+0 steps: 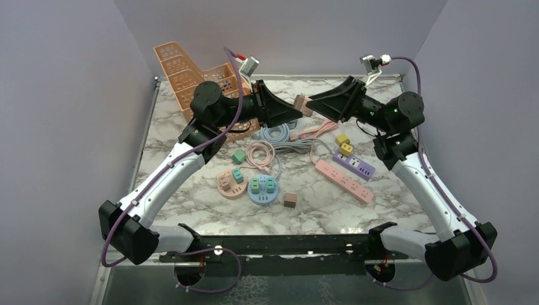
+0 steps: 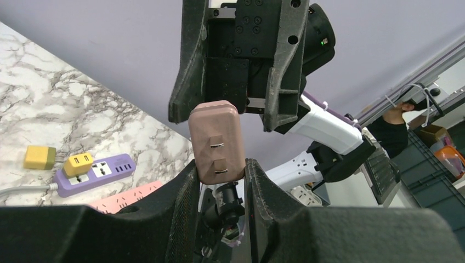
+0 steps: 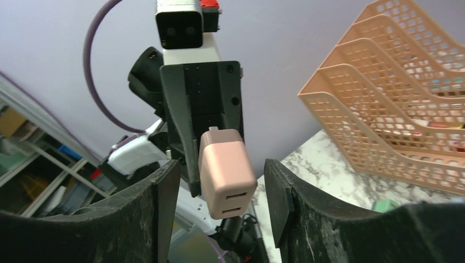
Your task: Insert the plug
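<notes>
The pink plug [image 1: 302,103] is a small rounded adapter held in the air over the back of the table, between both grippers. My left gripper [image 1: 296,112] is shut on it; in the left wrist view the plug [image 2: 216,141] shows two metal prongs, clamped at its lower end between my fingers [image 2: 186,192]. My right gripper [image 1: 314,105] faces the left one and is open. In the right wrist view the plug [image 3: 226,172] shows two USB ports and sits between my right fingers [image 3: 277,189] with a gap on each side.
On the marble table lie a pink power strip [image 1: 343,180], a purple power strip [image 1: 354,165] with yellow adapters [image 1: 344,144], a round blue socket [image 1: 262,189], a round peach socket [image 1: 231,183], a brown cube [image 1: 290,200] and coiled cables [image 1: 273,143]. A peach mesh rack [image 1: 184,73] stands back left.
</notes>
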Robot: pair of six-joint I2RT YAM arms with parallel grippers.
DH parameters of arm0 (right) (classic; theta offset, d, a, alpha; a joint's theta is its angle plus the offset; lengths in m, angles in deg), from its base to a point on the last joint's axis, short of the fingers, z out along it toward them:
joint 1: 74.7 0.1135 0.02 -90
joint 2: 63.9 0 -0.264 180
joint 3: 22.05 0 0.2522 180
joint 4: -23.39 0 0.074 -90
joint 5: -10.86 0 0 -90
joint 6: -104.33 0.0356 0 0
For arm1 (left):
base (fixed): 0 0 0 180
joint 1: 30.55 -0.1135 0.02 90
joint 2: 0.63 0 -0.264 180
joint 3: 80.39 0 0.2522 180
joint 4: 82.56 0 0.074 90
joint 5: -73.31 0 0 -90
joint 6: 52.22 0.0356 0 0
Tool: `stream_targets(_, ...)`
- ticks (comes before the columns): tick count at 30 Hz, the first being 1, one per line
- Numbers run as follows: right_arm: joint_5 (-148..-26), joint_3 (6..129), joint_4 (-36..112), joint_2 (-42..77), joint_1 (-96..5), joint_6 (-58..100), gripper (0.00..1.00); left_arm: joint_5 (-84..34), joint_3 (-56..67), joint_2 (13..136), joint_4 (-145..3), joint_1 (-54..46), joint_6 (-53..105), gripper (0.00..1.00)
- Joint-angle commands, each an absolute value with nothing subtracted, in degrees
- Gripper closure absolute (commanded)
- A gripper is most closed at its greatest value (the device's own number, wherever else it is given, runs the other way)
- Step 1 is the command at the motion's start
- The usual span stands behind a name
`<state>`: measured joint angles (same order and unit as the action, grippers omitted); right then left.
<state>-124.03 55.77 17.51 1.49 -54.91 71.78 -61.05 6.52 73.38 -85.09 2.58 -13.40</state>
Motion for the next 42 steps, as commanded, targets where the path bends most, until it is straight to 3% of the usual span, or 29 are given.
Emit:
stream_targets(1,-129.8,54.7,8.5,2.7,-54.9,77.9,0.45,-62.4,6.1,71.3,-88.3,2.8,-14.4,1.0)
stream_targets(10,-132.0,53.8,7.5,3.6,-54.9,79.6,0.53,-60.5,5.0,71.2,-89.2,2.8,-15.0,1.0)
stream_targets(21,-133.2,54.9,8.6,6.7,-54.9,83.4,0.55,-59.5,3.8,71.6,-90.2,2.9,-14.9,1.0)
stream_targets(24,-133.8,56.0,10.0,7.9,-54.9,82.9,0.65,-59.4,3.4,71.8,-90.3,2.9,-14.7,1.0)
stream_targets(26,-134.0,56.8,10.9,8.4,-54.9,81.3,0.81,-59.2,2.9,71.9,-90.2,2.9,-14.4,1.0)
stream_targets(27,-133.7,57.4,12.3,8.6,-54.9,79.8,0.88,-59.0,2.6,71.8,-90.2,2.9,-14.2,0.95)
stream_targets(29,-133.1,58.5,15.8,8.9,-54.9,74.1,0.98,-58.1,1.2,71.4,-90.0,2.8,-13.7,0.76)
stream_targets(31,-131.2,60.1,21.5,9.1,-54.9,66.3,0.99,-56.2,-0.8,70.4,-88.6,2.7,-12.3,0.54)
stream_targets(33,-128.6,61.5,28.1,9.3,-54.9,56.2,0.99,-52.6,-2.2,69.0,-83.5,2.6,-8.8,0.41)
stream_targets(37,-124.3,64.5,43.3,10.8,-55.1,32.9,0.99,-41.3,-2.6,65.6,-67.4,2.5,3.3,0.3)
stream_targets(42,-116.4,69.9,65.5,14.8,-55.0,9.1,0.99,-24.2,-5.6,59.8,-55.4,2.3,11.6,0.28)
